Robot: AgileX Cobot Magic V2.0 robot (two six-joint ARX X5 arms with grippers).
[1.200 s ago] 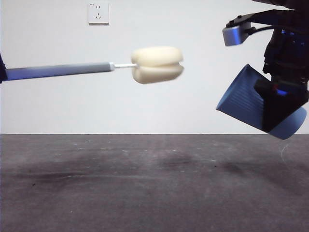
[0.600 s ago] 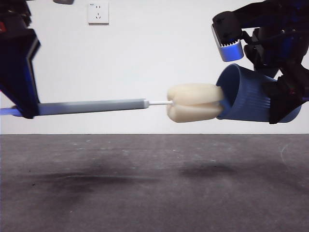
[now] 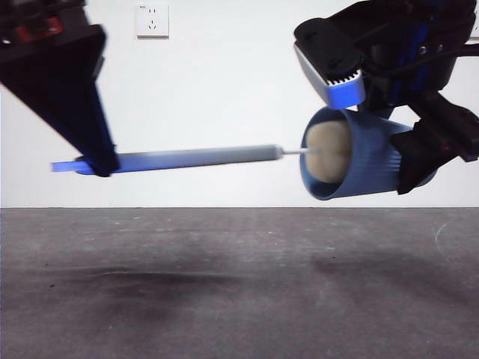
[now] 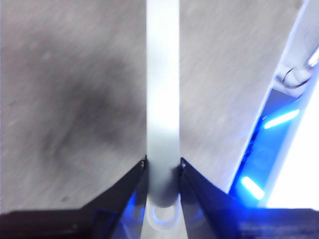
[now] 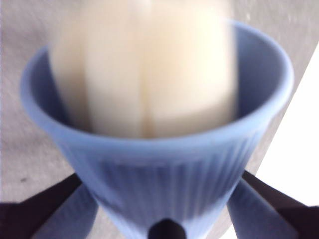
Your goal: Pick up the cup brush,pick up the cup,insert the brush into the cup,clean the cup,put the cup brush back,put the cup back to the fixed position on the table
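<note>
Only front and right wrist views show cup brush (image 5: 144, 64) filling cup (image 5: 174, 169).

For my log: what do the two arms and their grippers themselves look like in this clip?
Both arms are black and angular. The left gripper has tapered black jaws with blue light glowing at their base. The right gripper has matching black jaws; in the front view its arm carries a silver, blue-lit camera housing and thin black cables.

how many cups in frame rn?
1. The blue cup is held on its side above the table by the right gripper, brush sponge inside. None else visible.
</note>
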